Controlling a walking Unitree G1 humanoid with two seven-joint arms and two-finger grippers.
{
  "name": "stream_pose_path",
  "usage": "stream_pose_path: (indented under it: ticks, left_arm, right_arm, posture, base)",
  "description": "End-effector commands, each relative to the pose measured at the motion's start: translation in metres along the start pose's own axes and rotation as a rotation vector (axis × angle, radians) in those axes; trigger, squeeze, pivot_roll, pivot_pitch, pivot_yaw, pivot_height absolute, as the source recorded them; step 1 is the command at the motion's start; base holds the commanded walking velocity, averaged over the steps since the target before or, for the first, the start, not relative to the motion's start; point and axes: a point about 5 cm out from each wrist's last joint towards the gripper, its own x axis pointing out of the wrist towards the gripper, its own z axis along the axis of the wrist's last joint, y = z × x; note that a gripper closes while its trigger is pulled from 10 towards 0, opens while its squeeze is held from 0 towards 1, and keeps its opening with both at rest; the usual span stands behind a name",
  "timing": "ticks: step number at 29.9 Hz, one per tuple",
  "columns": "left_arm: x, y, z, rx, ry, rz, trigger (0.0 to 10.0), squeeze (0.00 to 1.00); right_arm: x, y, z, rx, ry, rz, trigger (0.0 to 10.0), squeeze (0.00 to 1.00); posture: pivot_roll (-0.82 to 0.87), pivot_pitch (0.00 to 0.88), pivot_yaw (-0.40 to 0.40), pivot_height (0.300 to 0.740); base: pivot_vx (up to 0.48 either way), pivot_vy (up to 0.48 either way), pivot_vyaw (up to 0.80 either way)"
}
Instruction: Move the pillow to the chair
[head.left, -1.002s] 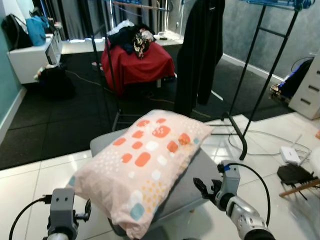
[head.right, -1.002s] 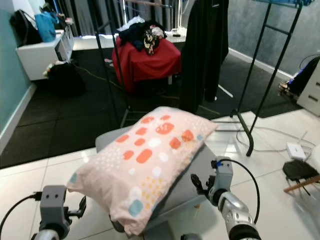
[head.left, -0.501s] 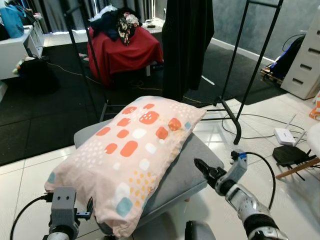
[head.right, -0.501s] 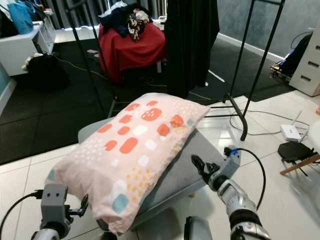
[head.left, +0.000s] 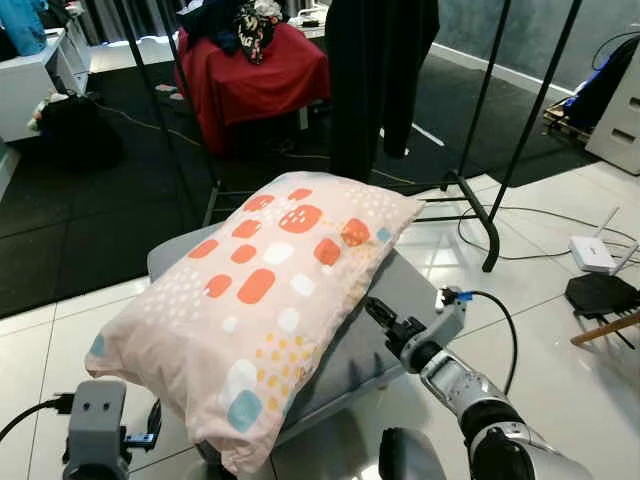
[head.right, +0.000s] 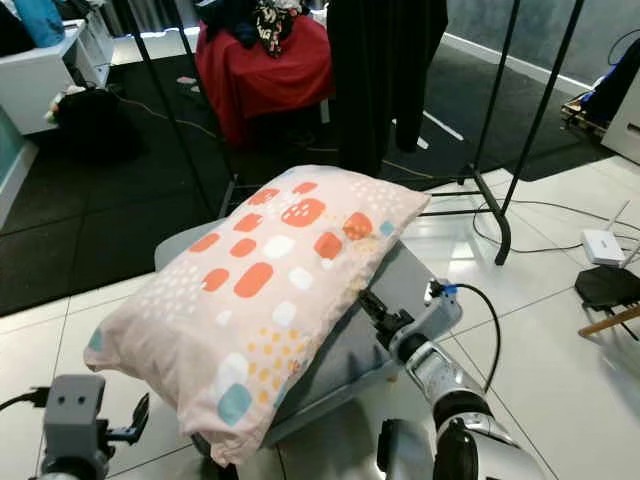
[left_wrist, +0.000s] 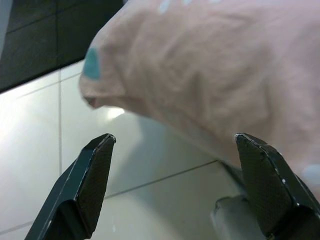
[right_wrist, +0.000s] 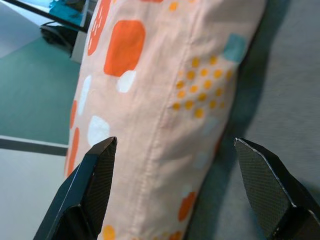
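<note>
Pillow (head.left: 262, 295) lies diagonal on a grey padded seat (head.left: 395, 300), overhanging it on the robot's side, near corner sagging past the seat's front edge. Looks like the chair itself, though I can't be sure from here.

Right gripper (head.left: 380, 316) is low over the seat, right at the pillow's right long edge, fingers (right_wrist: 97, 180) spread wide w/ the seam between them, not yet closed on fabric. Left gripper (left_wrist: 175, 187) sits low near the pillow's overhanging corner, fingers (left_wrist: 92, 175) also spread apart, pink cloth just ahead, white floor tile (left_wrist: 35, 165) below.

Risks, as I judge it: pillow's soft & floppy, so a pinch on one edge alone would grab only a fold of cover and the rest droops or slides off the front. The overhang's already heavy on the near side; a nudge from the right gripper could tip it onto the floor. If the two sides don't close together, it twists.

Behind: black clothes rack (head.left: 500, 150) w/ a dark garment (head.left: 375, 80), cables and a white box (head.left: 592, 255) on the floor to the right, red-draped table (head.left: 255, 85) farther back. Rack legs & cords are snag hazards if the robot steps right.
</note>
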Motion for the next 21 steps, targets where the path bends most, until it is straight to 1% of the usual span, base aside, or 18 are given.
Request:
stream_pose_path:
  ticks: [1, 2, 3, 4, 5, 6, 8, 9, 10, 11, 12, 13, 14, 15, 17, 18, 21]
  left_arm:
    - [-0.004, 0.009, 0.002, 0.023, 0.015, 0.017, 10.0, 0.0]
    - [-0.015, 0.018, 0.003, 0.048, 0.024, 0.031, 10.0, 0.0]
    - [-0.015, 0.018, 0.003, 0.048, 0.024, 0.031, 10.0, 0.0]
    - [-0.03, 0.027, 0.007, 0.08, 0.038, 0.046, 10.0, 0.0]
    - [-0.03, 0.027, 0.007, 0.08, 0.038, 0.046, 10.0, 0.0]
    - [-0.035, 0.03, 0.008, 0.086, 0.042, 0.049, 10.0, 0.0]
    - [-0.037, 0.03, 0.009, 0.086, 0.044, 0.05, 10.0, 0.0]
    - [-0.04, 0.031, 0.009, 0.09, 0.047, 0.051, 10.0, 0.0]
    - [-0.046, 0.035, 0.013, 0.103, 0.05, 0.054, 10.0, 0.0]
    - [-0.051, 0.038, 0.016, 0.112, 0.053, 0.055, 10.0, 0.0]
    - [-0.051, 0.038, 0.016, 0.112, 0.053, 0.055, 10.0, 0.0]
    - [-0.057, 0.041, 0.019, 0.125, 0.054, 0.056, 10.0, 0.0]
    - [-0.061, 0.043, 0.022, 0.133, 0.055, 0.056, 10.0, 0.0]
    - [-0.061, 0.043, 0.022, 0.133, 0.055, 0.056, 10.0, 0.0]
    - [-0.072, 0.047, 0.027, 0.145, 0.057, 0.068, 10.0, 0.0]
    - [-0.072, 0.047, 0.027, 0.145, 0.057, 0.068, 10.0, 0.0]
    - [-0.083, 0.049, 0.036, 0.157, 0.06, 0.075, 10.0, 0.0]
  right_arm:
    - [0.002, 0.001, -0.007, 0.04, 0.019, 0.003, 10.0, 0.0]
    - [0.004, 0.004, -0.011, 0.043, 0.029, 0.005, 10.0, 0.0]
    - [0.004, 0.004, -0.011, 0.043, 0.029, 0.005, 10.0, 0.0]
    - [0.008, 0.008, -0.017, 0.049, 0.041, 0.007, 10.0, 0.0]
    - [0.008, 0.008, -0.017, 0.049, 0.041, 0.007, 10.0, 0.0]
    - [0.008, 0.009, -0.019, 0.051, 0.044, 0.009, 10.0, 0.0]
    - [0.008, 0.009, -0.019, 0.054, 0.044, 0.01, 10.0, 0.0]
    - [0.008, 0.009, -0.02, 0.056, 0.046, 0.014, 10.0, 0.0]
    - [0.01, 0.011, -0.021, 0.06, 0.047, 0.026, 10.0, 0.0]
    - [0.011, 0.013, -0.021, 0.062, 0.048, 0.035, 10.0, 0.0]
    - [0.011, 0.013, -0.021, 0.062, 0.048, 0.035, 10.0, 0.0]
    - [0.012, 0.016, -0.022, 0.064, 0.049, 0.048, 10.0, 0.0]
    - [0.013, 0.017, -0.022, 0.065, 0.049, 0.057, 10.0, 0.0]
    - [0.013, 0.017, -0.022, 0.065, 0.049, 0.057, 10.0, 0.0]
    - [0.014, 0.023, -0.021, 0.062, 0.057, 0.106, 10.0, 0.0]
    - [0.014, 0.023, -0.021, 0.062, 0.057, 0.106, 10.0, 0.0]
    - [0.018, 0.033, -0.016, 0.051, 0.059, 0.183, 10.0, 0.0]
  posture:
    - [0.03, 0.167, 0.039, 0.465]
    - [0.09, 0.231, 0.07, 0.46]
    - [0.09, 0.231, 0.07, 0.46]
    - [0.09, 0.234, 0.074, 0.45]
    - [0.09, 0.234, 0.074, 0.45]
    - [0.1, 0.244, 0.078, 0.445]
    - [0.1, 0.244, 0.078, 0.44]
    - [0.11, 0.254, 0.084, 0.435]
    - [0.13, 0.298, 0.11, 0.43]
    - [0.13, 0.298, 0.11, 0.425]
    - [0.13, 0.298, 0.11, 0.425]
    - [0.13, 0.323, 0.117, 0.42]
    - [0.13, 0.328, 0.119, 0.415]
    - [0.13, 0.328, 0.119, 0.415]
    - [0.15, 0.364, 0.133, 0.405]
    - [0.15, 0.364, 0.133, 0.405]
    - [0.15, 0.403, 0.139, 0.39]
  base:
    - [0.0, 0.0, 0.0]
    - [0.0, 0.0, 0.0]
    - [0.0, 0.0, 0.0]
    - [0.0, 0.0, 0.0]
    - [0.0, 0.0, 0.0]
    - [0.0, 0.0, 0.0]
    - [0.0, 0.0, 0.0]
    - [0.0, 0.0, 0.0]
    - [0.0, 0.0, 0.0]
    - [0.0, 0.0, 0.0]
    - [0.0, 0.0, 0.0]
    - [0.0, 0.0, 0.0]
    - [0.0, 0.0, 0.0]
    - [0.0, 0.0, 0.0]
    - [0.0, 0.0, 0.0]
    - [0.0, 0.0, 0.0]
    - [0.0, 0.0, 0.0]
